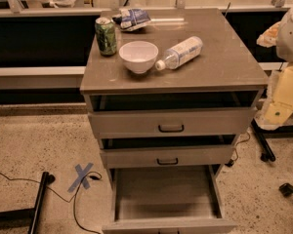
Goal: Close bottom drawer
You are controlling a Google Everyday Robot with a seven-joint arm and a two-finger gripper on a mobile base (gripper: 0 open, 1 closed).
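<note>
The bottom drawer (167,193) of the grey cabinet (219,67) is pulled far out toward me. It is a wide shallow tray that looks empty. Its low front panel (168,225) lies at the lower edge of the view, and its handle is cut off there. The middle drawer (168,157) and the top drawer (172,122) each stand slightly out and each has a dark loop handle. My arm and gripper (284,95) show as white and pale yellow parts at the right edge. They are to the right of the cabinet, well above the top drawer, and clear of all drawers.
On the cabinet top are a green can (106,35), a white bowl (138,56), a clear bottle (181,52) lying on its side and a snack bag (132,19). On the floor are a blue tape cross (82,176), black cables, a black stand leg (38,202) at left and wheeled legs (264,147) at right.
</note>
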